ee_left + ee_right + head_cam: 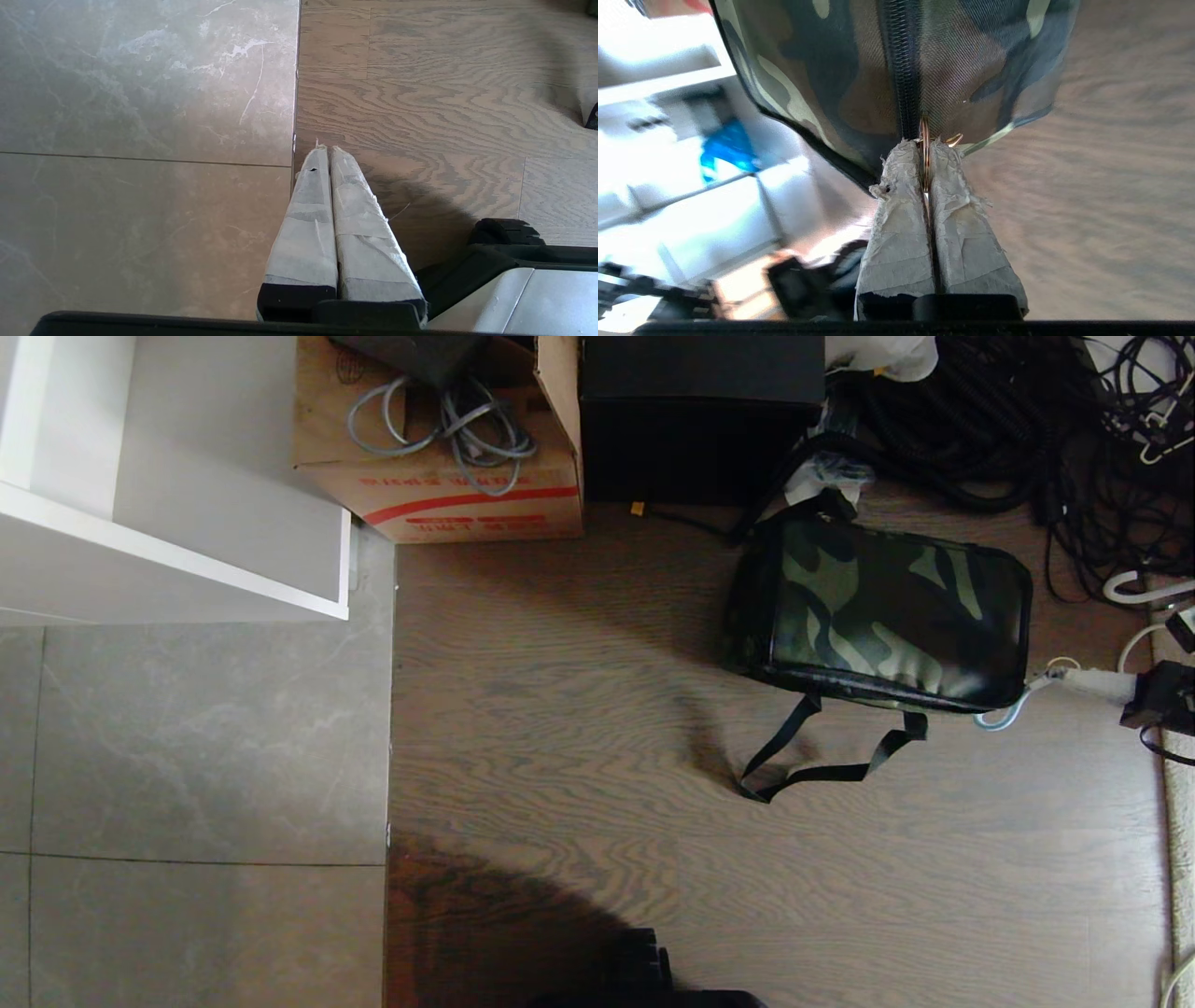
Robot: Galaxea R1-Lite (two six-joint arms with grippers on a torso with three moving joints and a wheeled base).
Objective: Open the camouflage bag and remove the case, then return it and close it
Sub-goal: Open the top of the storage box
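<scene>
One camouflage bag (pixel 878 611) zipped, right tool (pixel 927 154) pinching its one zipper ring (pixel 925 149), left tool (pixel 325 151) clenched

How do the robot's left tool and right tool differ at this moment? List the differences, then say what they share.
The right tool is pinched on a metal ring at the zipper of the camouflage bag; the left tool grips nothing. The right tool is up against the bag's fabric; the left tool hangs over bare floor, at the seam between tile and wood. Both are shut, with pale wrapping on their fingers.
</scene>
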